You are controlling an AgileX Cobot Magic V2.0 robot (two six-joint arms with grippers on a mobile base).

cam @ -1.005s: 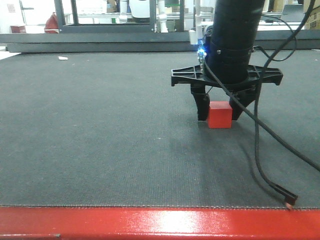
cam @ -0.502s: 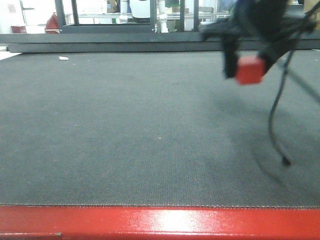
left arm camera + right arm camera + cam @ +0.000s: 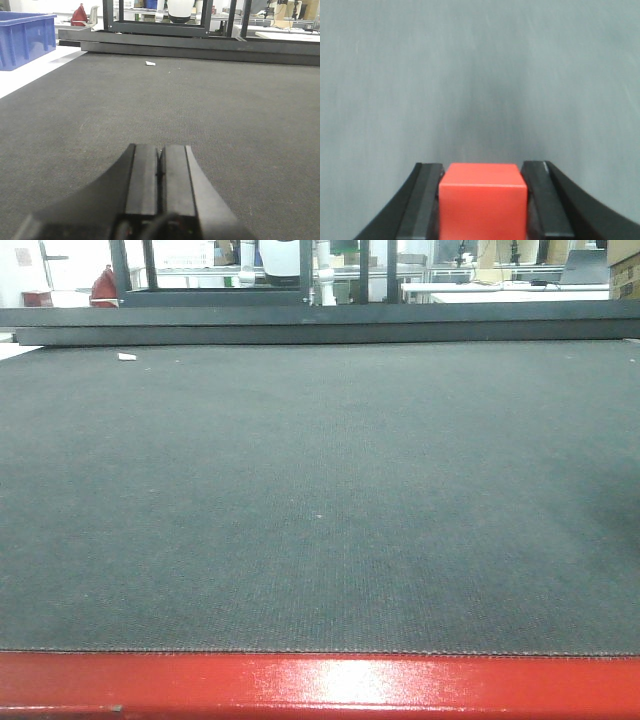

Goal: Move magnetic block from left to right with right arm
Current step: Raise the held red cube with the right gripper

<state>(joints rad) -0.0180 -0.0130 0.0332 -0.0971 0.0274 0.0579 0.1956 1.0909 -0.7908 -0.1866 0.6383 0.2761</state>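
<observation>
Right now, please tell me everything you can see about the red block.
The red block is a plain matte cube with sharp edges, no marks. It sits square between the two black fingers of the right end effector, which press its left and right sides. Blurred grey mat lies beyond it. The front view does not show it.

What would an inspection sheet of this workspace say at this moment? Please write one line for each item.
Surface: dark grey mat with a red front edge.
Job's things: magnetic block sits between the fingers of the right gripper; seen only in the right wrist view.
Clutter: one small white scrap near the mat's far edge.
Grippers: right gripper shut on the magnetic block; left gripper shut, empty, over the mat.
Cables: nothing seen.
Surroundings: black metal frame behind the mat; blue bin off to one side.
</observation>
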